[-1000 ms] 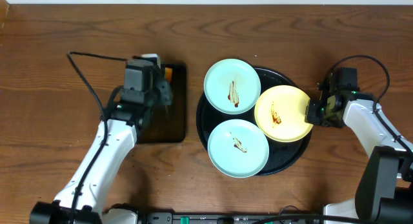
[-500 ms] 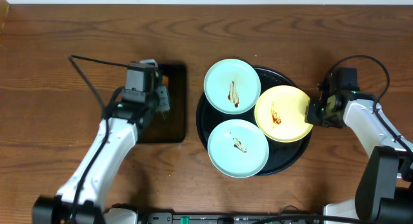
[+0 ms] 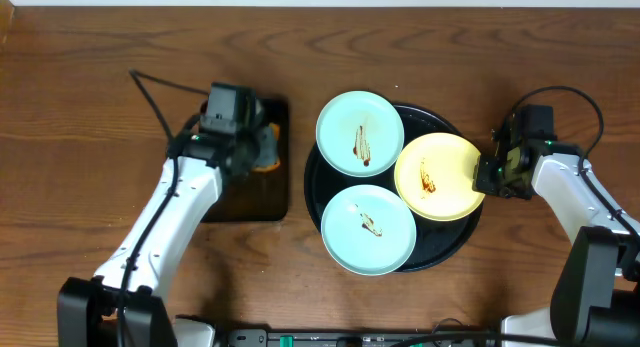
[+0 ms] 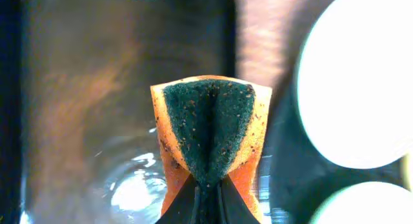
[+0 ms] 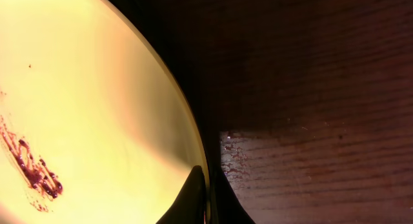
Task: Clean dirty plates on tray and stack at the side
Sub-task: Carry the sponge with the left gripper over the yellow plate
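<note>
Since all 3 plates [image 3: 368,229] lie smeared on the tray [image 3: 447,245], none stacked, the right gripper [image 3: 487,174] pinches the rim of the yellow plate [image 3: 445,182], likely steadying it; the left gripper [image 3: 262,147] squeezes a folded sponge [image 4: 210,127] above the small tray [image 3: 245,199].

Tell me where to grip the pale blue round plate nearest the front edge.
Probably the pale blue plate's front-left rim, approached from the front: it rides the glossy black round tray's rim, while the pale yellow plate crowds the far right.
</note>
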`<state>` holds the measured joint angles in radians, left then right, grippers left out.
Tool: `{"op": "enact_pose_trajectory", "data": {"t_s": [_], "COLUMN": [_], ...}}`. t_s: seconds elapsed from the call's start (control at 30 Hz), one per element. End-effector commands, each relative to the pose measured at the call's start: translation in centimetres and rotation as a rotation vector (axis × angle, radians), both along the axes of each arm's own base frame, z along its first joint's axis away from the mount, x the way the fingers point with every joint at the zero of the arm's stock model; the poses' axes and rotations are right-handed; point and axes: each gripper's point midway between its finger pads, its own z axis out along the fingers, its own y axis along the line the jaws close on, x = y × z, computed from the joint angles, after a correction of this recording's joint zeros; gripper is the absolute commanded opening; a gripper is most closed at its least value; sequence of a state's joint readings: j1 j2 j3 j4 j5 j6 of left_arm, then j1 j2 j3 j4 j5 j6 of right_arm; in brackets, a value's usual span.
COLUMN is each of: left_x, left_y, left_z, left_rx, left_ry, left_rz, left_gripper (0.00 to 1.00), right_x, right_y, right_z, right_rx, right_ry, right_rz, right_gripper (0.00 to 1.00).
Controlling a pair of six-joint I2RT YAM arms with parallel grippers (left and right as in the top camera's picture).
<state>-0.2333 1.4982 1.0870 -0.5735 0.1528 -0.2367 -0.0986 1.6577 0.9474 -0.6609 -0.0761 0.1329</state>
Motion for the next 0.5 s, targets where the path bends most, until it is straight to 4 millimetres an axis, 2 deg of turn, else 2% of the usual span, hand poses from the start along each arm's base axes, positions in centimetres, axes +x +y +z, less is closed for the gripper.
{"op": "enact_pose_trajectory", "data": {"t_s": [0.0, 0.17, 0.27, 0.37, 0.47], "left_x": [0.9, 1.3, 1.6, 1.8, 1.1], "left_y": [-4.1, -8.3, -13.1, -16.4, -20.5], "left_z": [3.7, 5.8, 6.3, 5.4, 3.0], "left_rx": [-0.045, -0.052, -0.131, -0.156, -0.159], "left_ry": [-0.076, -0.075, -0.056, -0.051, -0.046], "left_rz": [-0.096, -0.190, -0.313, -0.382, -0.465], "left_gripper": [0.07, 0.07, 0.07, 0.07, 0.07], "right_x": [-0.1, -0.3, -0.3, -0.3, -0.3], "right_y": [-0.5, -0.5, -0.5, -0.5, -0.5], "right_z": [-0.3, -0.3, -0.3, -0.3, -0.3], "right_rx": [-0.024, -0.023, -0.023, -0.023, -0.022], "right_ry": [0.017, 0.023, 0.023, 0.025, 0.026], "right_rz": [-0.008, -0.008, -0.008, -0.008, -0.008], "right_gripper": [0.01, 0.01, 0.01, 0.01, 0.01]}}
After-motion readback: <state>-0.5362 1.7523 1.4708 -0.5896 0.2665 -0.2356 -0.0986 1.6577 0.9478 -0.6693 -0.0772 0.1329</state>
